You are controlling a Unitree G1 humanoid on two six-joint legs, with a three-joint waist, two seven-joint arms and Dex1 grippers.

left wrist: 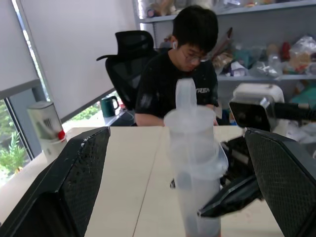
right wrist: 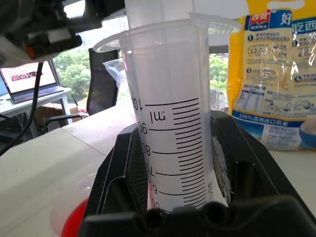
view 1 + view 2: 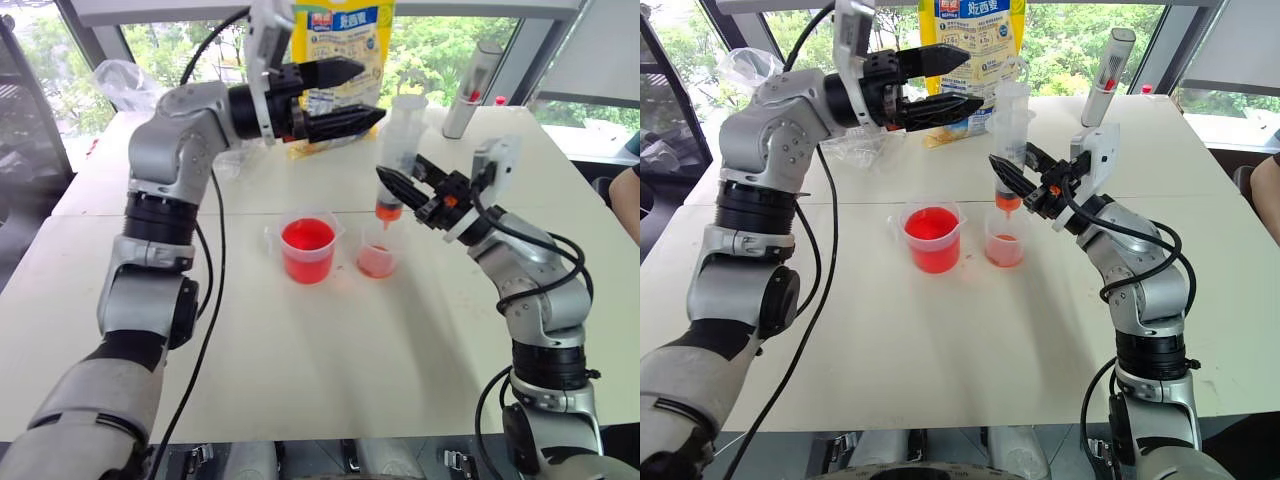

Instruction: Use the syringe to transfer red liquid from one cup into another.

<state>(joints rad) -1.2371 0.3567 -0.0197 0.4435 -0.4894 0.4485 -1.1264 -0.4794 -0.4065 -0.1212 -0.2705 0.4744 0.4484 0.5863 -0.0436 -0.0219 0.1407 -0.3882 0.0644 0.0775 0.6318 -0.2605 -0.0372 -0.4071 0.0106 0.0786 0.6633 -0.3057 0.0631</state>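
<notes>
The clear syringe stands upright with my right gripper shut on its barrel. Its orange-red tip hangs just above the smaller cup, which holds a little red liquid. To the left of that cup stands the larger handled cup, about half full of red liquid. My left gripper is open, level with the syringe's top and a little to its left. In the left wrist view the plunger rises ahead between the two fingers, untouched.
A yellow and blue bag stands at the table's back behind my left gripper. A grey cylinder is at the back right and crumpled clear plastic at the back left. A person sits beyond the table's right side.
</notes>
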